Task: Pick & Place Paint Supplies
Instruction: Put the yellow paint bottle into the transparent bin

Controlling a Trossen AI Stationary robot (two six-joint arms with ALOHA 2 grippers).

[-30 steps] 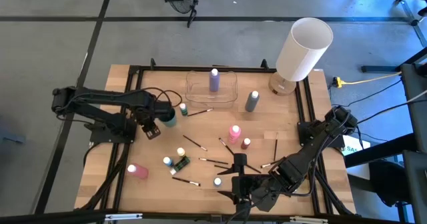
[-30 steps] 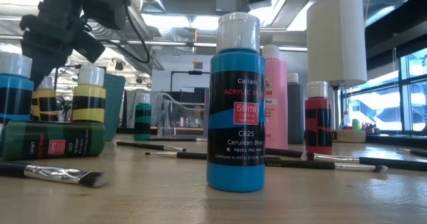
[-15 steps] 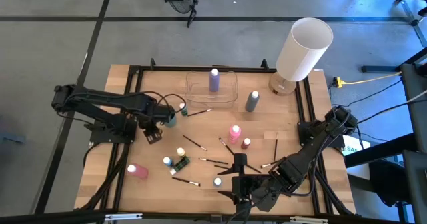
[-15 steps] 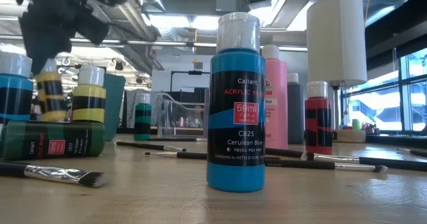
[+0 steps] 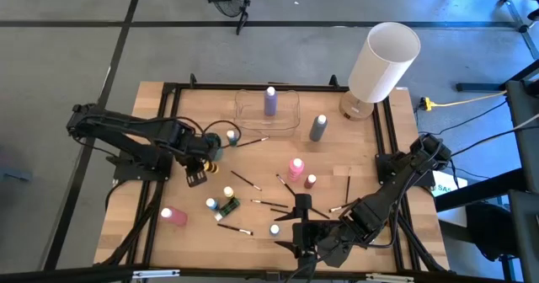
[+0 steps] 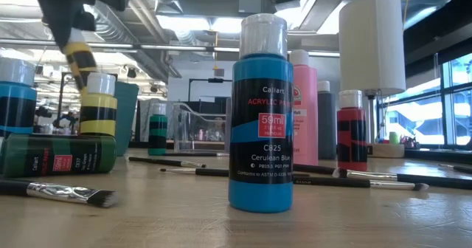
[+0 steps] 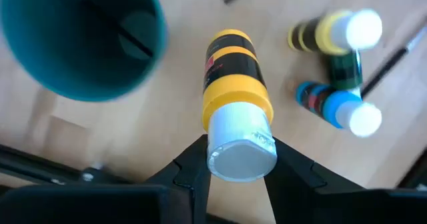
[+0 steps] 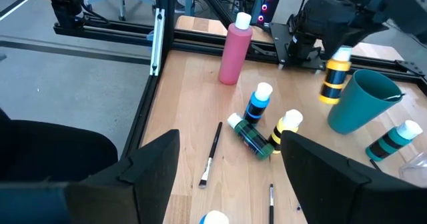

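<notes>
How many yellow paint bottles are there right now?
2. The held yellow bottle is off the table in the left gripper, near the teal cup. The standing yellow bottle sits beside a blue bottle and a lying green bottle. None seem hidden.

Blue bottle, centre of low view: "ACRYLIC", "59ml", "C825", "Cerulean Blue". Green bottle lying at lower left: label too small to read.

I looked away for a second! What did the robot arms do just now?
The left gripper, shut on a yellow paint bottle, lifted it and moved it a little sideways, toward the teal cup. The right gripper stayed parked, open, near the front edge. The other bottles and brushes did not move.
</notes>
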